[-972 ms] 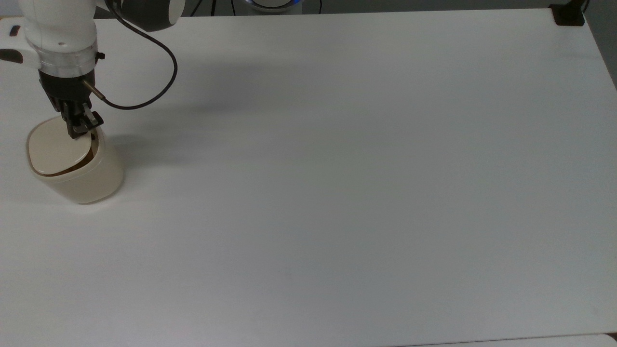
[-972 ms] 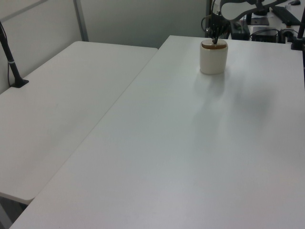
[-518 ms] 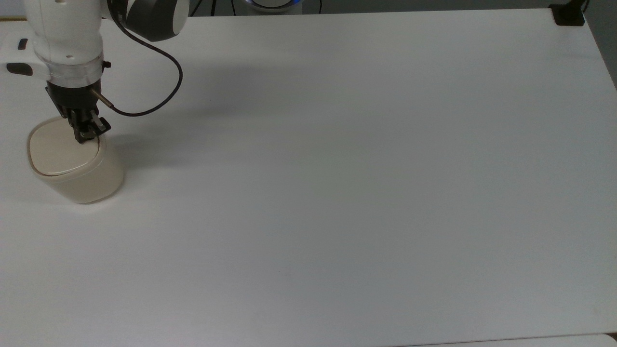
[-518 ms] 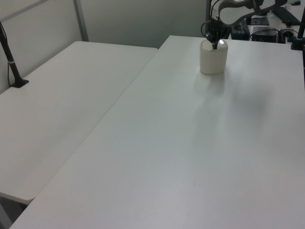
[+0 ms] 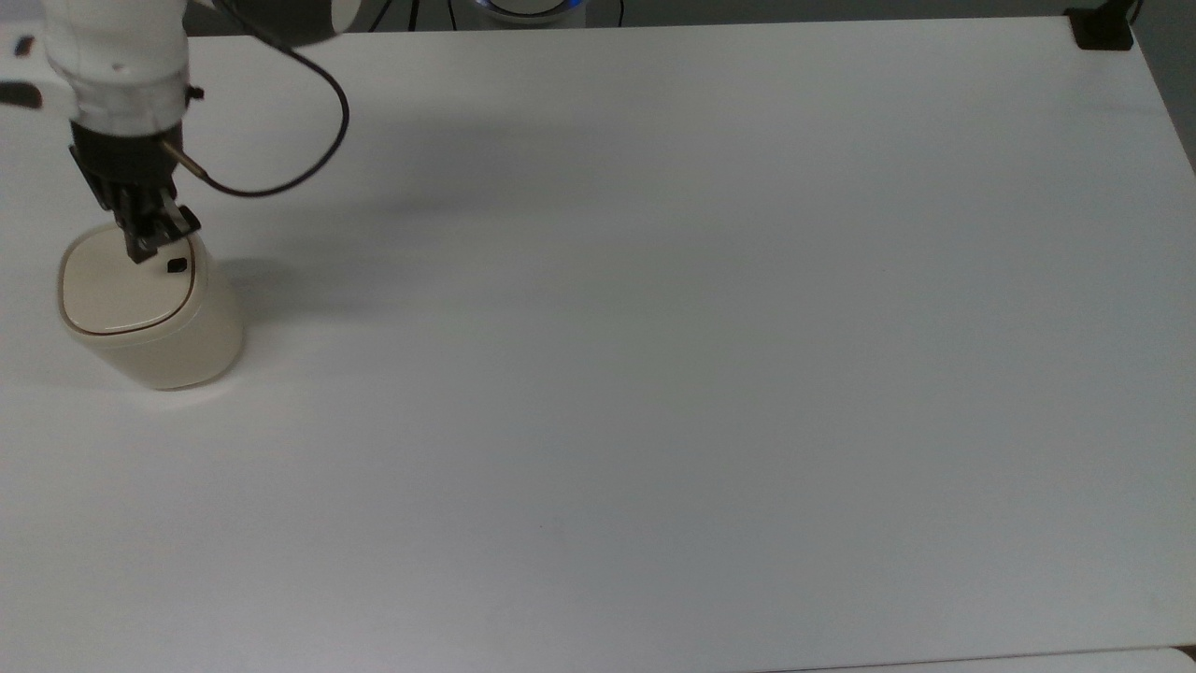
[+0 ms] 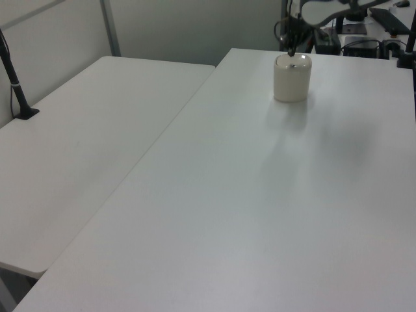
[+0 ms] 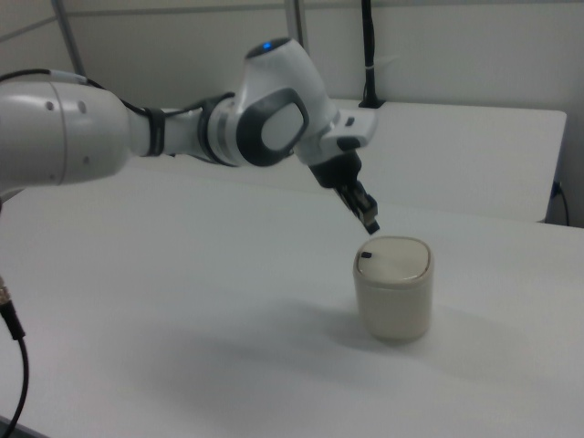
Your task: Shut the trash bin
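A: Where is the claw (image 7: pixel 369 224) seen?

B: In the right view it is seen just above the bin (image 7: pixel 393 300), a little off the lid (image 7: pixel 396 259). No touch is seen between them. In the top view the claw (image 5: pixel 149 245) is seen over the far edge of the lid (image 5: pixel 120 285).

A: Is the claw wide or narrow?

B: It is narrow. The two fingers are pressed close together, and nothing is held between them.

A: What is seen on the lid?

B: A small black button (image 7: pixel 365 255) is seen near the rim, just under the claw. In the top view the button (image 5: pixel 176 265) is just beside the claw tip.

A: How is the lid lying?

B: It is lying flat on the bin, all the way down. A thin dark line is seen around its edge in the top view.

A: Where is the bin placed?

B: It is placed upright on the white desk (image 5: pixel 654 327), near the top view's left edge. In the left view the bin (image 6: pixel 292 77) is seen far back on the desk.

A: What else is seen?

B: A black cable (image 5: pixel 299 140) is looped from the arm (image 7: pixel 182 128) above the desk. A second white desk (image 6: pixel 78 156) is set beside the first one, on the left view's left. A black stand (image 6: pixel 14 84) is fixed at its edge.
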You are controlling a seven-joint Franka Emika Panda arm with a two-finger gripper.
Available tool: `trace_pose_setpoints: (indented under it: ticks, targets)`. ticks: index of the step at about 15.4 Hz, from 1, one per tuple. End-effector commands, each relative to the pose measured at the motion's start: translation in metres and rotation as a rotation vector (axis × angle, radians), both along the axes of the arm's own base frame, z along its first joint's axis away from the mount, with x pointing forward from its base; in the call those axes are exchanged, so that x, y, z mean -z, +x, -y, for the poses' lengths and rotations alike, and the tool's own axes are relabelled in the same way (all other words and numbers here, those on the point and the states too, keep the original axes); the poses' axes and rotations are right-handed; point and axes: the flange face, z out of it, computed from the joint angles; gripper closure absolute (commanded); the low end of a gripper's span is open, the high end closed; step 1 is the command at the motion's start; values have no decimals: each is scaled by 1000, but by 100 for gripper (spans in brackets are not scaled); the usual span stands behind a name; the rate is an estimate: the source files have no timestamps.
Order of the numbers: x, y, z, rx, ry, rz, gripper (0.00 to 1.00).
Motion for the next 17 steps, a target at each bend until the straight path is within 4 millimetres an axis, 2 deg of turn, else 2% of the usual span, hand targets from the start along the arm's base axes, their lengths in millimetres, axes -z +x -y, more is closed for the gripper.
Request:
trace_pose_setpoints:
  ticks: [1, 3, 4, 6, 7, 8, 9, 10, 13, 17]
  targets:
    - [-53, -22, -34, -34, 62, 25, 100]
    - [-61, -20, -87, -131, 130, -18, 94]
    - [-63, -24, -109, -180, 171, -63, 89]
    - [-70, -32, -165, -357, 245, -149, 80]
    - [-74, -39, -186, -419, 271, -188, 79]
    - [-81, -48, -207, -470, 287, -221, 71]
    - [-90, -59, -221, -508, 310, -250, 6]
    - [-93, -64, -231, -527, 316, -270, 0]
    - [-90, -73, -241, -618, 325, -347, 0]
    - [-95, -74, -234, -616, 319, -351, 0]
